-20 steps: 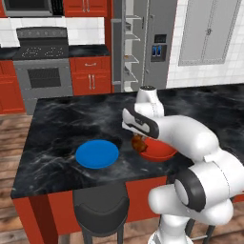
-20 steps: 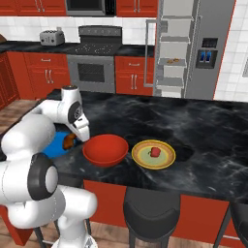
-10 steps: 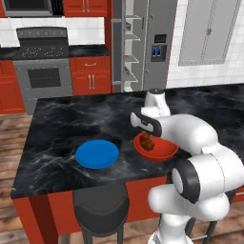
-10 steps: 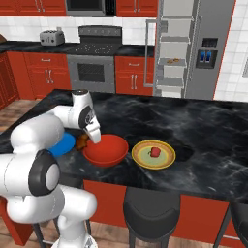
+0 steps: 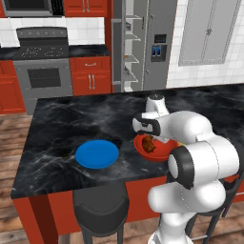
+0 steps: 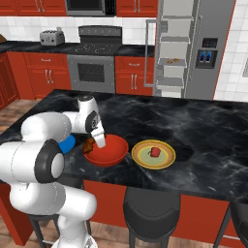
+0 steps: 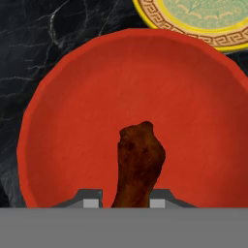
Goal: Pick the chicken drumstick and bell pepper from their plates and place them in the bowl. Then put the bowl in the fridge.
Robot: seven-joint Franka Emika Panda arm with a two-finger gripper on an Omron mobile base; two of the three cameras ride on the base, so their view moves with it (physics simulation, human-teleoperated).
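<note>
Right base view shows no readable writing on anything. At the back is the fridge (image 6: pixel 193 48), its door swung open, with small food items on a pale shelf, too small to identify. Biggest is the black marble island (image 6: pixel 203 131). On it sits the red bowl (image 6: pixel 107 151), its hollow bare, and just beside it the yellow plate (image 6: pixel 154 155) carrying the bell pepper (image 6: pixel 154 151). Partly behind the arm lies the blue plate (image 5: pixel 97 154), nothing on it. Smallest, the gripper (image 7: pixel 126 199) hangs over the bowl, its jaws pinched narrowly on the thin end of the drumstick (image 7: pixel 138 160), whose thick end points down into the hollow.
</note>
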